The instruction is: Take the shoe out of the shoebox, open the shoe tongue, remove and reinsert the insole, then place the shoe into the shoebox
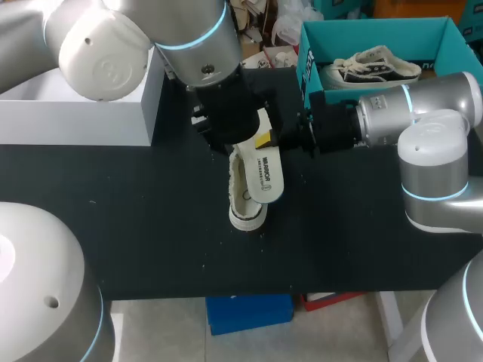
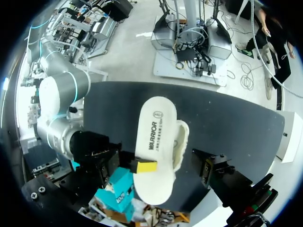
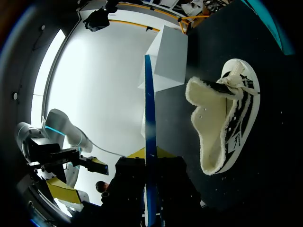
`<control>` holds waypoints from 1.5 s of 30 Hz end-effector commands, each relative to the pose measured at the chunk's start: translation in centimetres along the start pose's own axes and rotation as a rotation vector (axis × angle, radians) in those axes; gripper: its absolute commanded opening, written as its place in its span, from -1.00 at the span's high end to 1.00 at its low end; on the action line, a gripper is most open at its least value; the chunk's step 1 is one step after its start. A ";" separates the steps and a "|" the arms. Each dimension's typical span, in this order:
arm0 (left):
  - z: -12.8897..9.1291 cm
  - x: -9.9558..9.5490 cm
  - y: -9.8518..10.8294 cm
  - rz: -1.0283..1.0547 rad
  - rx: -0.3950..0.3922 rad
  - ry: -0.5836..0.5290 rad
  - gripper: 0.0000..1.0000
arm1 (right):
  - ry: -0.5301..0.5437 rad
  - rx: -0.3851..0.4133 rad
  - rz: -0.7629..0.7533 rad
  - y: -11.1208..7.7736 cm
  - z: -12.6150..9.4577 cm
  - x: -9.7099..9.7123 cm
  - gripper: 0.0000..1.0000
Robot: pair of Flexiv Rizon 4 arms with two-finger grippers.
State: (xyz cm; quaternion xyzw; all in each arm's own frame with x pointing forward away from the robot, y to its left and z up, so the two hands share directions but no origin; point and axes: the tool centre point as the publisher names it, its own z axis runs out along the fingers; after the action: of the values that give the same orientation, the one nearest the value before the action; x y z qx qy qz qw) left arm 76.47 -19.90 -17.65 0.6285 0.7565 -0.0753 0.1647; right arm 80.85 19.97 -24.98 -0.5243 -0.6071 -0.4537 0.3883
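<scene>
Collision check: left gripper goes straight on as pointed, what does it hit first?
Likely the insole, face-on across its line and held by the right gripper; the shoe lies beyond it on the table. Gap to the insole is unclear.

- The left arm (image 1: 113, 38) is built of fat, rounded links in pale grey-white shells with smooth domed caps.
- A thin cyan ring (image 1: 198, 34) glows round its joint seam; beyond that the wrist end is black and boxy.
- The right arm (image 1: 434, 151) has the same silver-grey tubes and a ball-like elbow, with glowing cyan bands at two seams.
- Its wrist end is black as well, with small dark fittings.
- The left base link (image 1: 38, 279) is a big pale dome with small dark screw holes (image 1: 51, 302) and a cyan edge.
- The right base link (image 1: 460, 317) is similar, grey with a cyan edge.
- The right claw (image 3: 149, 152) has a black, blocky body and yellow tips set close together.
</scene>
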 end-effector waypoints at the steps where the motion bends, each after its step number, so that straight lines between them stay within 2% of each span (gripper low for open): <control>1: 0.6 0.3 -1.6 0.003 -0.018 -0.017 -1.00 | 0.000 -0.002 0.000 0.0 0.2 0.0 1.00; 6: 0.7 -0.1 -3.0 0.009 -0.017 -0.027 -1.00 | 0.000 -0.002 0.000 0.0 0.2 0.0 1.00; 10: 0.2 0.0 -3.0 -0.008 -0.031 -0.047 -1.00 | 0.000 -0.002 0.000 0.0 0.2 0.0 1.00; 23: -2.6 1.6 0.5 -0.068 -0.029 -0.275 -1.00 | 0.000 -0.002 0.000 0.0 0.2 0.0 1.00; 28: -3.4 2.0 1.4 -0.023 0.002 -0.451 -1.00 | 0.000 -0.002 0.000 0.0 0.2 0.0 1.00; 30: -3.6 2.2 1.5 0.011 0.051 -0.543 -1.00 | 0.000 -0.002 0.000 0.0 0.2 0.0 1.00; 31: -3.8 2.3 1.4 0.076 0.125 -0.610 -1.00 | 0.000 -0.002 0.000 0.0 0.2 0.0 1.00; 32: -3.8 2.4 1.4 0.052 0.138 -0.584 -1.00 | 0.000 -0.002 0.000 0.0 0.2 0.0 1.00; 45: -3.8 2.4 1.4 0.052 0.138 -0.584 -1.00 | 0.000 -0.002 0.000 0.0 0.2 0.0 1.00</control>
State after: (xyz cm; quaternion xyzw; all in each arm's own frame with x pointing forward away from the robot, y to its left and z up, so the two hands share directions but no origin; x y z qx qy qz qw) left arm 77.23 -16.37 -14.35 0.6238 0.6702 -0.2715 0.2966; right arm 80.85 19.97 -24.98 -0.5243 -0.6071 -0.4537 0.3883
